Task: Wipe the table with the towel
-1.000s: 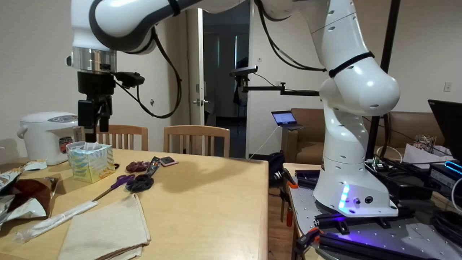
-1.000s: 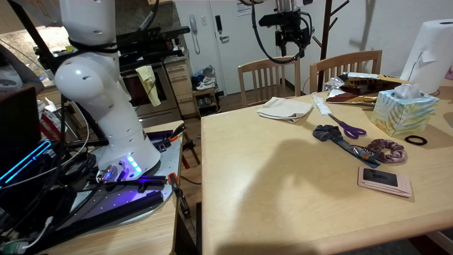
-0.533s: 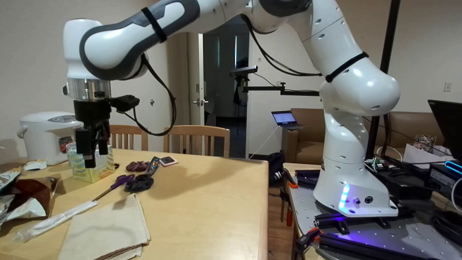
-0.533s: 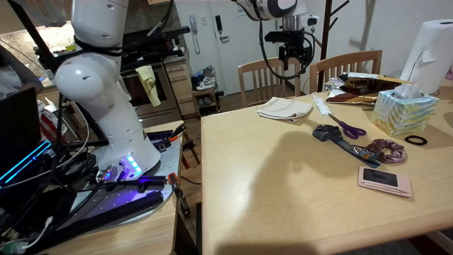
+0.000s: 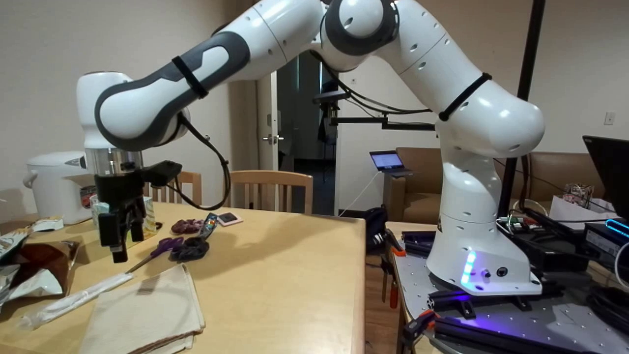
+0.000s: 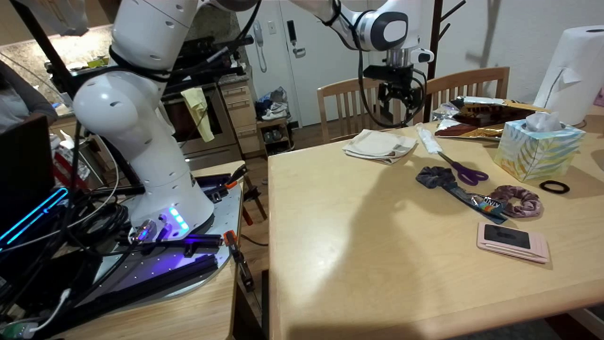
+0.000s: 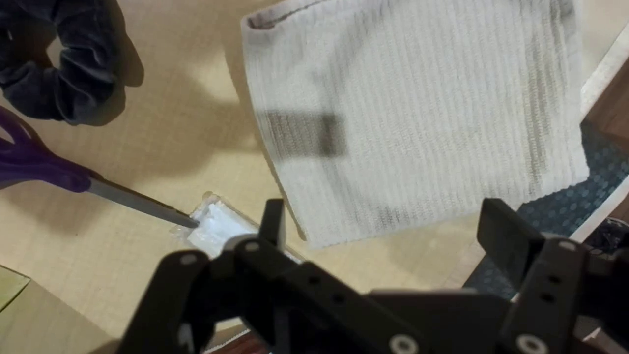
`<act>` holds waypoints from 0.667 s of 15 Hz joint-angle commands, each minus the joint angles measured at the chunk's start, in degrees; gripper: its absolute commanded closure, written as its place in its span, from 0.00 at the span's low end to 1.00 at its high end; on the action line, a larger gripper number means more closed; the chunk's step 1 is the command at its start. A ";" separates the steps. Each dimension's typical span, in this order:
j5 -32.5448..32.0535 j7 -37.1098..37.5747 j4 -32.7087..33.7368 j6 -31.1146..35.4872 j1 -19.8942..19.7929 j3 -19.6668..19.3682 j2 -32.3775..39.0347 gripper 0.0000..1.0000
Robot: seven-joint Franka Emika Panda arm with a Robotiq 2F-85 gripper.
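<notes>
A folded cream towel (image 5: 145,309) lies flat on the wooden table (image 5: 275,295). It also shows near the table's far edge in an exterior view (image 6: 380,145) and large in the wrist view (image 7: 422,113). My gripper (image 5: 123,250) points down and hangs above the table near the towel, apart from it. It also shows in an exterior view (image 6: 398,112). In the wrist view my gripper (image 7: 383,206) is open with nothing between its fingers. The towel's near edge lies below and between the fingertips, and the gripper's shadow falls on the towel.
Purple scissors (image 6: 467,174), a wrapped white packet (image 7: 216,228), a dark scrunchie (image 5: 189,250), a mauve scrunchie (image 6: 514,200), a pink wallet (image 6: 512,242), a tissue box (image 6: 538,148) and snack bags (image 5: 44,268) lie near the towel. A white water boiler (image 5: 61,187) stands behind.
My gripper has come down a long way toward the table and drifted a little outward from the robot's base. Its shadow now falls on the towel. The towel has not moved.
</notes>
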 commanded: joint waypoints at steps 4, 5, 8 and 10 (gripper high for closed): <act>1.75 -3.10 7.96 -2.34 -0.89 0.99 7.56 0.00; 1.81 -3.03 8.70 -1.93 -0.85 1.01 8.51 0.00; 1.56 -2.33 11.69 -2.20 -0.46 0.58 11.74 0.00; 1.32 -1.70 14.04 -2.44 -0.21 0.09 14.41 0.00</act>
